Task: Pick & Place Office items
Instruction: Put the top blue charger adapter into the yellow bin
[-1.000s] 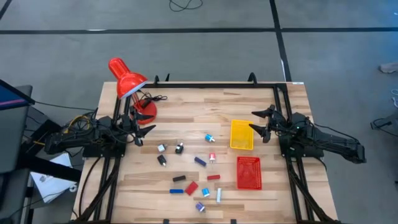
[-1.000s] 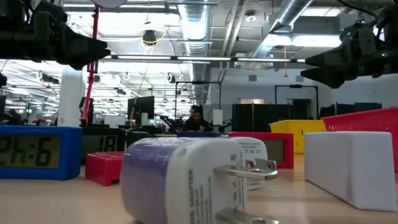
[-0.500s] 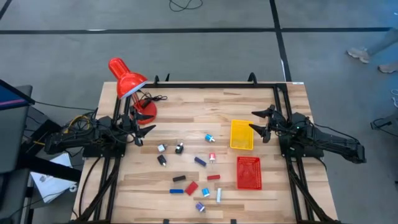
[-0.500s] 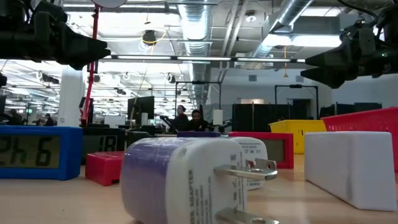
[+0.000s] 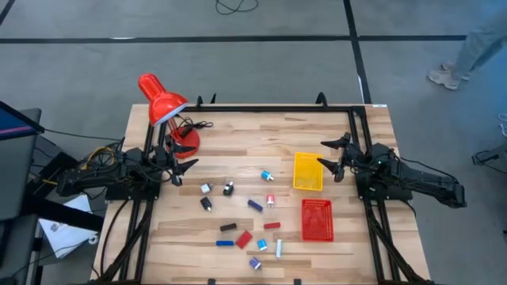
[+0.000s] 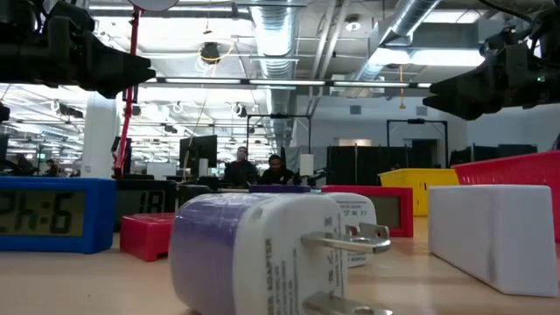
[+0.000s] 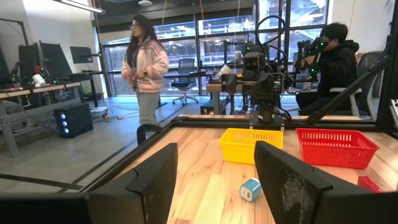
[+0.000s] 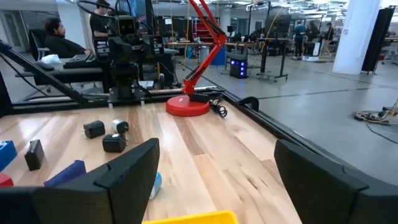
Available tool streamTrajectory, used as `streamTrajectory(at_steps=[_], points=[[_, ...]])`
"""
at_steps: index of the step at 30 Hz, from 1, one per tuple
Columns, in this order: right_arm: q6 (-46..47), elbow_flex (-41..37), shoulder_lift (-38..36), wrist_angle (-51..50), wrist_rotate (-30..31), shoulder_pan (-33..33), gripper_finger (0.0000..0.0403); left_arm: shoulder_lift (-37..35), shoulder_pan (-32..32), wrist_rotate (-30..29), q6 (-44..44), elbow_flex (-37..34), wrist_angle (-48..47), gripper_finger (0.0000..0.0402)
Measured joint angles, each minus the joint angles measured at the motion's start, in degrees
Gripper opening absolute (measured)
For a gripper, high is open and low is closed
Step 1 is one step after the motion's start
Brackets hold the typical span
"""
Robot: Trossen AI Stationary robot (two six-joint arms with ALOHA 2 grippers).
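The office items lie scattered on the middle of the wooden table (image 5: 238,127): black plugs (image 5: 229,188), blue bars (image 5: 254,206), red blocks (image 5: 244,239) and light-blue bits (image 5: 267,175). In the low view the nearest is a purple-and-white plug piece (image 6: 254,254). My left gripper (image 5: 176,169) stands open at the table's left edge, above the wood, its fingers (image 7: 152,180) pointing level across the table. My right gripper (image 5: 331,157) stands open at the right edge, beside the yellow tray (image 5: 308,172), with nothing between its fingers (image 8: 130,168).
A red desk lamp (image 5: 162,103) stands on its round base (image 5: 186,142) at the far left, close to my left gripper. A red mesh basket (image 5: 317,219) sits nearer than the yellow tray. People (image 7: 146,68) stand and sit beyond the table.
My right gripper has rolled a little about the line it points along; its place is the same. The items on the table have not moved.
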Motion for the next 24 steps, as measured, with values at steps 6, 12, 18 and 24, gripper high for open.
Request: streamTrajectory(at_steps=[6,12,18,24], points=[[6.7,0.0,0.0,0.0,0.0,0.0,0.0312,0.0,0.0,0.0,0.0,0.0,0.0,0.0208],[15.9,0.0,0.0,0.0,0.0,0.0,0.0312,0.0,0.0,0.0,0.0,0.0,0.0,0.0208],[17.7,0.0,0.0,0.0,-0.1,0.1,0.0315,0.0,0.0,0.0,0.0,0.0,0.0,0.0208],[17.6,0.0,0.0,0.1,0.0,0.8,0.0322,0.0,0.0,0.0,0.0,0.0,0.0,0.0208]])
